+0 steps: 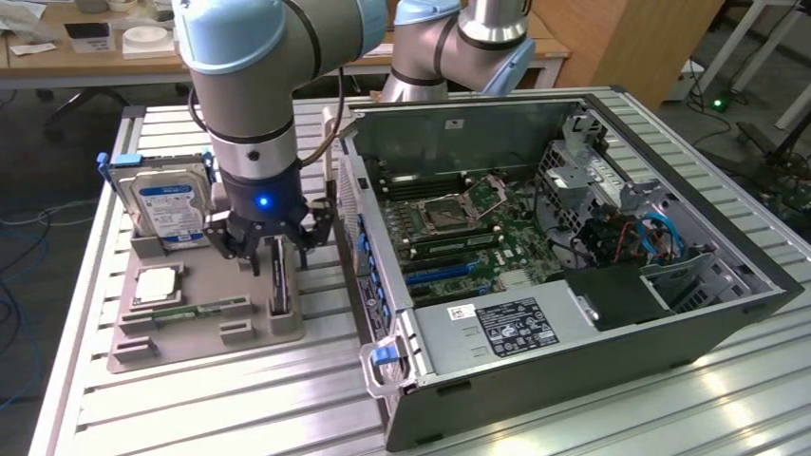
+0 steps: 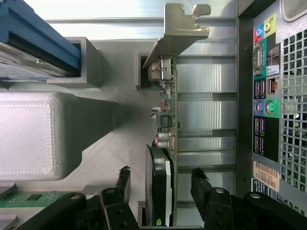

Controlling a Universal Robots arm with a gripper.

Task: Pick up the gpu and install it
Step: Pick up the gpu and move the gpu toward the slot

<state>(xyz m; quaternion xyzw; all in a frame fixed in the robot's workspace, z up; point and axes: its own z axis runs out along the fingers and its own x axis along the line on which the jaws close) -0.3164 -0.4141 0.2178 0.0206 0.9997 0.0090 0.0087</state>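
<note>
1. Gripper [image 1: 269, 249]: jaws spread wide, one finger on each side of the gpu [image 2: 169, 120]; nothing is grasped.
2. Gpu: stands on edge in a slot of the grey fixture tray [image 1: 190, 347], beside the open computer case [image 1: 609, 328], with its silvery bracket [image 2: 180, 28] at one end.
3. Handling (judged): light, stiff and fragile. Pinch the flat faces mid-length, clear of the small components and the edge connector.

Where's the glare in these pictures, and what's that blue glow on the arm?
Exterior view: bright streaks reflect off the ribbed metal table; the glow is a small blue light on the arm. Wrist view: the table washes out white past the gpu.
</note>
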